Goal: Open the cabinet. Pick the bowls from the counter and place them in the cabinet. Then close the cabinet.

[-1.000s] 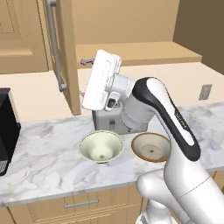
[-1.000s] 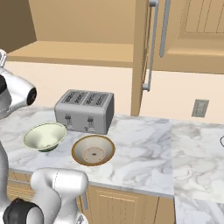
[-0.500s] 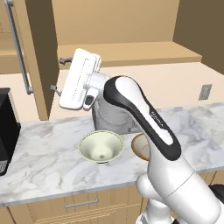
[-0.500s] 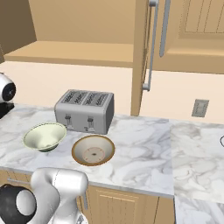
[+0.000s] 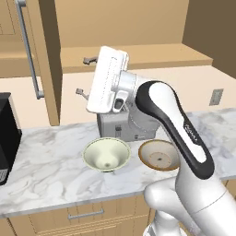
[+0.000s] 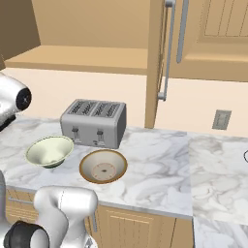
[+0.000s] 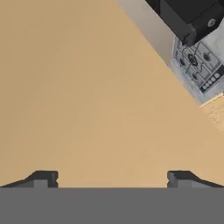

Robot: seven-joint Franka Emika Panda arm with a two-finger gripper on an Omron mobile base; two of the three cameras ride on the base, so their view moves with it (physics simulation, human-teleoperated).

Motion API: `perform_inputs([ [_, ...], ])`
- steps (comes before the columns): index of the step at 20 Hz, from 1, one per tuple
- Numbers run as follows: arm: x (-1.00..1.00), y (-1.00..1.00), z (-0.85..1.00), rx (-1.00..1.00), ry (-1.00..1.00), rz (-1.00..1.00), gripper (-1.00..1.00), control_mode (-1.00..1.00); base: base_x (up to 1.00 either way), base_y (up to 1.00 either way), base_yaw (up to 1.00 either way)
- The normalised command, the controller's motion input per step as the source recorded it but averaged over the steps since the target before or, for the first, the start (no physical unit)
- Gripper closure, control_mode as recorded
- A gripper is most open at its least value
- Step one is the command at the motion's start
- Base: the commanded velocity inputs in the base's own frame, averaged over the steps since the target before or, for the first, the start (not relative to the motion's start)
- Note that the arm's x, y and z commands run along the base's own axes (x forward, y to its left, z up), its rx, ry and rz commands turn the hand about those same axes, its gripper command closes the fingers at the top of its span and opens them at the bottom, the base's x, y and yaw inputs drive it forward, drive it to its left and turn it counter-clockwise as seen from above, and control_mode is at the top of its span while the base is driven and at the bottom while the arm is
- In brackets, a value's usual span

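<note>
Cabinet open — transition to bowl pick

My gripper [image 5: 83, 76] is spread wide and empty, raised in front of the open cabinet [image 5: 133, 53]. Both bowls sit below it on the counter [image 5: 46, 170] — cream bowl [image 5: 106, 155] nearest, brown-rimmed bowl [image 5: 159, 155] beyond. I would descend vertically over one rim, clear of the toaster [image 6: 94, 122].

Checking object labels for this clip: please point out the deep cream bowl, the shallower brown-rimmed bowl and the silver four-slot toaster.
Deep cream bowl [image 5: 106, 155], left base view, inner wall near the bottom.
Shallower brown-rimmed bowl [image 6: 103, 166], right base view, centre of the inside.
Silver four-slot toaster [image 6: 94, 123], right base view, front face.
</note>
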Motion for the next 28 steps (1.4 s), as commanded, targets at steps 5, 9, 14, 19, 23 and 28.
perform_inputs([
  [5,-0.31,-1.00,0.00,-0.16,0.01,0.00,-1.00,-1.00,0.00,0.00,0.00],
  [9,-0.21,-0.99,0.00,-0.19,0.11,0.00,-1.00,-1.00,0.00,0.00,0.00],
  [14,-0.24,-0.66,-0.03,-0.26,0.15,-0.06,-1.00,-1.00,0.00,0.00,0.00],
  [19,-0.38,-0.46,-0.30,-0.30,0.03,-0.13,-1.00,-1.00,0.00,0.00,0.00],
  [23,-0.14,-0.36,-0.34,-0.30,0.01,-0.08,-1.00,-1.00,0.00,0.00,0.00],
  [28,0.04,-0.05,-0.13,-0.22,-0.05,0.00,-1.00,-1.00,0.00,0.00,0.00],
])
